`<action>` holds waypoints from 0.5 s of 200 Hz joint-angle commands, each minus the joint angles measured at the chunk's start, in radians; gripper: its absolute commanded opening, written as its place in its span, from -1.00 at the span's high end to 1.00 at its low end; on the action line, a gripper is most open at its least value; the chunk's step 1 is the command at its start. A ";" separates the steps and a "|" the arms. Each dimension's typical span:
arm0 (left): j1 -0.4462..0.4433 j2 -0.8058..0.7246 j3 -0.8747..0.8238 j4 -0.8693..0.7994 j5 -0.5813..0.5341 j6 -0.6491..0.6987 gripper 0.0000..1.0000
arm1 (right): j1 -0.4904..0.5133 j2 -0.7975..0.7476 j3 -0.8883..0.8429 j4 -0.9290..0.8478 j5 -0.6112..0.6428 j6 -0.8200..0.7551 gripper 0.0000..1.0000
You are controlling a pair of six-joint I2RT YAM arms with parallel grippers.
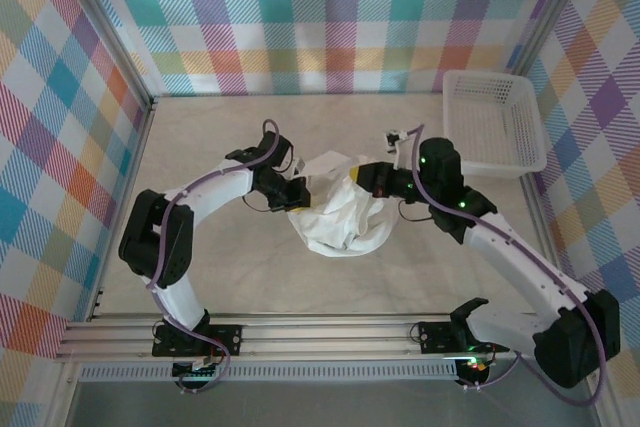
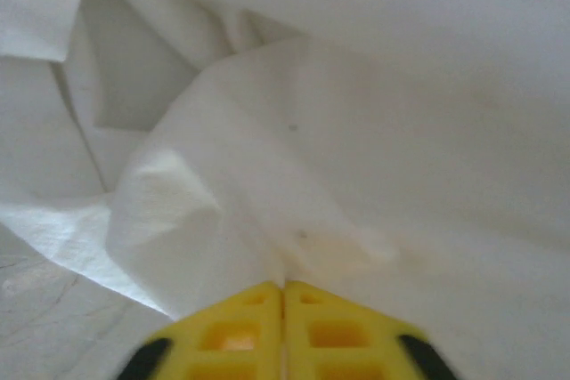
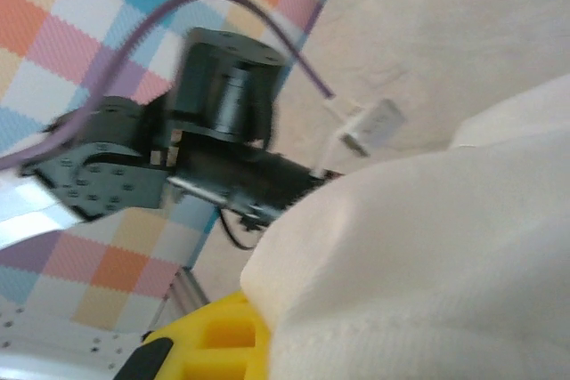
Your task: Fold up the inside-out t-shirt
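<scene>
The left arm (image 1: 190, 212) rose from its base at the near edge, bent at the elbow and reached right toward the middle of the table (image 1: 220, 277); the right arm (image 1: 520, 267) mirrored it, reaching left from the near right; the two wrists faced each other with the inside-out t-shirt (image 1: 338, 219) bunched between them, well apart from the white mesh basket (image 1: 492, 125) in the far right corner. The left gripper (image 1: 298, 197) lay at the shirt's left edge; seen from its own wrist, the left gripper (image 2: 283, 309) was clenched, its yellow fingers (image 2: 233, 335) meeting tip to tip, a ridge of the white cloth (image 2: 338, 166) running down into the seam between them and seemingly pinched there. The right gripper (image 1: 362, 179) was buried in the shirt's upper right part; from the right wrist one yellow finger (image 3: 214, 344) showed under the heaped cloth (image 3: 427, 264), the jaws closed on that cloth; beyond it stood the left arm's black wrist (image 3: 223, 122).
</scene>
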 commanded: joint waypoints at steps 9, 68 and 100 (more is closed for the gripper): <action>0.053 -0.142 0.080 0.117 0.098 -0.132 1.00 | -0.002 -0.068 -0.186 -0.085 0.068 -0.010 0.82; 0.037 -0.167 0.151 0.021 0.027 -0.061 1.00 | 0.001 -0.228 -0.376 -0.327 0.149 -0.052 0.18; 0.004 -0.215 0.038 0.028 0.001 -0.058 1.00 | 0.003 -0.262 -0.259 -0.406 0.278 -0.153 -0.28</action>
